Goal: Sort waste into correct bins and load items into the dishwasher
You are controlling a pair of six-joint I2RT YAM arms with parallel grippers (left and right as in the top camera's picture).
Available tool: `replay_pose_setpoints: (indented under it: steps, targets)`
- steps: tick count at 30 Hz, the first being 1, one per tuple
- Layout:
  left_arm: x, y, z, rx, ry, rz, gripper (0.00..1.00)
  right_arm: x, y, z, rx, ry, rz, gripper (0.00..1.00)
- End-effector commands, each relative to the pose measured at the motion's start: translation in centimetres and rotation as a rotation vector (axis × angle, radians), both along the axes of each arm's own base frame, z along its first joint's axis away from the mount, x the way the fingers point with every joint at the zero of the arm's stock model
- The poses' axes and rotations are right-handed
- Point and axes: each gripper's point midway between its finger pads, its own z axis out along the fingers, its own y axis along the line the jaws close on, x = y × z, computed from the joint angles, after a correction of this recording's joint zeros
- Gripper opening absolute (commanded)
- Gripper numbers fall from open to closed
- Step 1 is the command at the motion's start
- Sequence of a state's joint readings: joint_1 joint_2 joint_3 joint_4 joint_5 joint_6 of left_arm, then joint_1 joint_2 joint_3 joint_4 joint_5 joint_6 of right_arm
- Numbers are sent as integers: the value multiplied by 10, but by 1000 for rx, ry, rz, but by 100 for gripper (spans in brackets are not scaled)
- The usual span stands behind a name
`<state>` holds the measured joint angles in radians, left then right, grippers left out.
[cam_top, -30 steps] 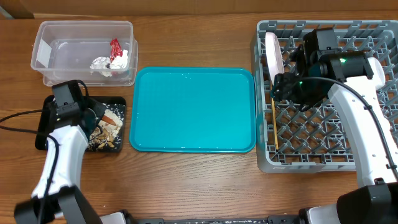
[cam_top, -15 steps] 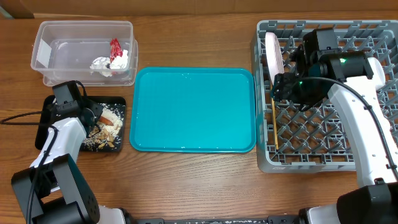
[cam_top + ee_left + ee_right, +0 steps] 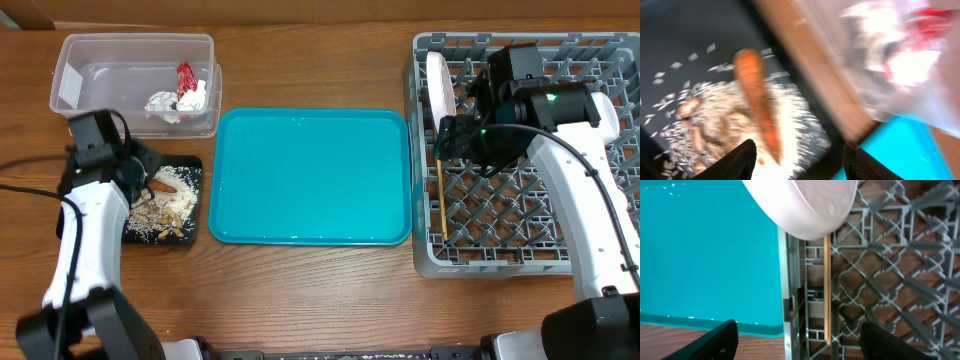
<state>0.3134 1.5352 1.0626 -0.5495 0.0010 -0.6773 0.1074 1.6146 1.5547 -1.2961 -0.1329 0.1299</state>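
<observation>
Grey dish rack (image 3: 520, 150): 1 pale pink plate (image 3: 438, 85) is stood on edge, 1 wooden chopstick (image 3: 826, 285) laid beside it, below the right gripper (image 3: 800, 342), spread and empty. Clear tub (image 3: 135, 85): tissue (image 3: 165, 102) and red wrapper (image 3: 185, 75) are held; its white label (image 3: 68, 88) shows no readable writing. Black tray (image 3: 196, 170): carrot stick (image 3: 757, 105) and food scraps (image 3: 165, 215) are seen below the released left gripper (image 3: 800, 162). Sorting is judged nearly complete; arm withdrawal is called for.

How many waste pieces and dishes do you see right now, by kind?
Crumpled tissue: 1, in the clear tub
Red wrapper: 1, same tub
Carrot stick: 1, on the black tray
Food scrap pile: 1, same tray
Pink plate: 1, upright in the dish rack
Chopstick: 1 visible, along the rack's left edge
Total: 6
</observation>
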Motion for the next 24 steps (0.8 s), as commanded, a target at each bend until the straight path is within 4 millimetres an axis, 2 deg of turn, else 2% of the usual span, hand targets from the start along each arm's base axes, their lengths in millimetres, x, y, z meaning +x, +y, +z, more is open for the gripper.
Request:
replay_pose_setpoints:
  steps: [1,4,6,9,11,13,14,17,21,24]
  targets:
    - [17,-43,52,50,-99,-223,59,5,18,16,96,-59,35,81]
    - [15,-85,57,94,-79,-411,65,10,36,25,200,-91,78,82]
    - [11,-117,54,124,-50,-556,72,13,47,31,256,-124,134,87]
    - [-13,-157,45,130,53,-734,78,20,55,38,296,-168,170,97]
    - [-34,-170,41,110,140,-787,82,21,51,36,267,-169,158,98]
    - [-58,-174,39,78,237,-813,87,17,40,29,207,-140,132,99]
    - [-79,-171,41,43,323,-815,89,7,26,20,129,-85,92,99]
    - [-109,-163,48,6,445,-802,89,-7,9,10,42,-11,44,99]
    - [-132,-156,54,-3,521,-791,92,-19,5,8,27,36,20,100]
    - [-139,-148,61,46,511,-779,95,-20,-2,14,5,14,-34,100]
